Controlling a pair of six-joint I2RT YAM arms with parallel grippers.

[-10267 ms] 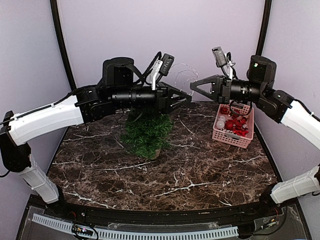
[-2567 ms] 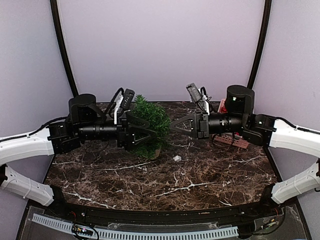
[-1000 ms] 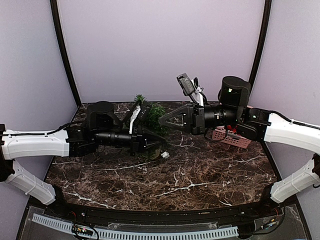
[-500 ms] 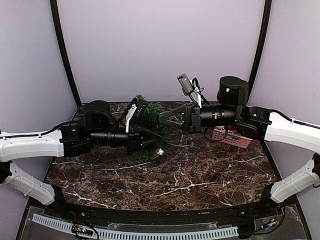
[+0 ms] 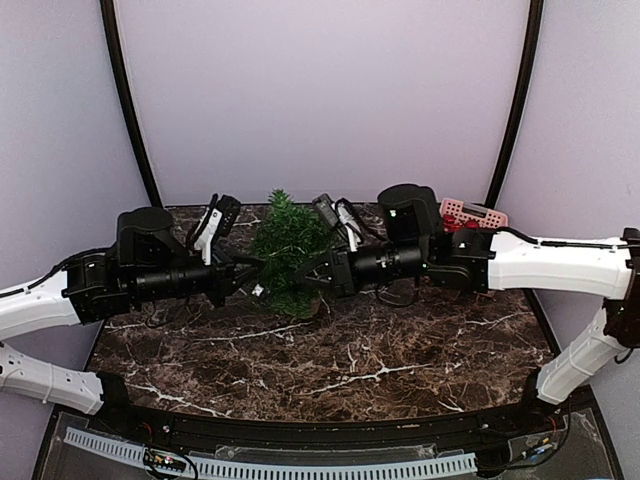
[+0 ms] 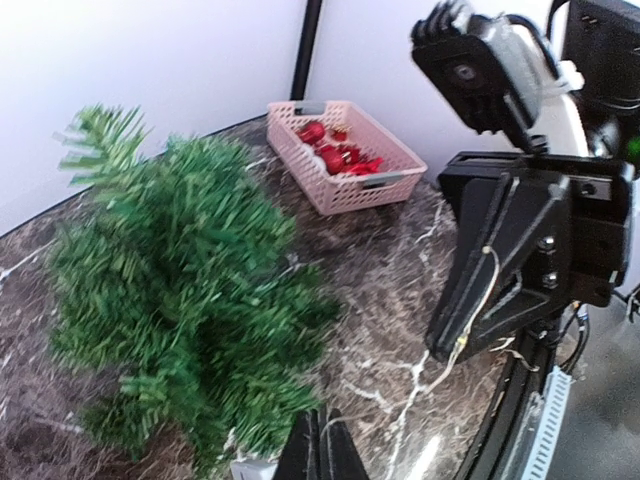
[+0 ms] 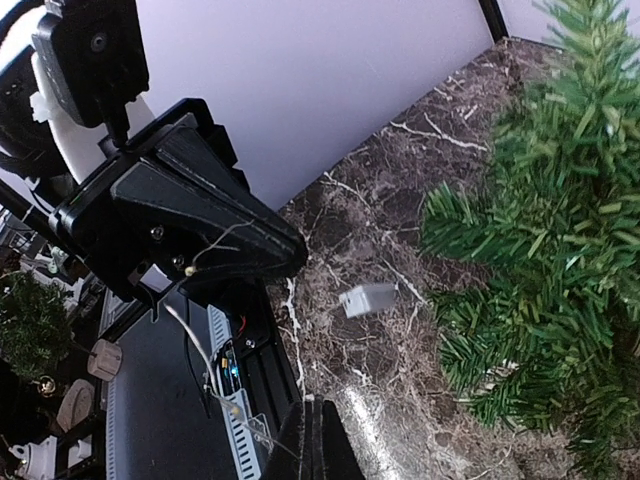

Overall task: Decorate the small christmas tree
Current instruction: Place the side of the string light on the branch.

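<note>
The small christmas tree stands upright on the marble table; it also shows in the left wrist view and the right wrist view. My left gripper is at its left side and my right gripper is low at its front right. Both are shut on a thin wire light string that runs between them. In the wrist views the shut jaws are the left gripper and the right gripper. A small white box hangs from the wire by the tree's base.
A pink basket of red ornaments sits at the back right behind the right arm, and shows in the left wrist view. The tan tree base rests on the dark marble table. Black frame posts rise at both back corners.
My right arm has swung left and down to the tree's front, uncovering the pink basket. My left arm has drawn back to the left. The white box now hangs at the tree's lower left.
</note>
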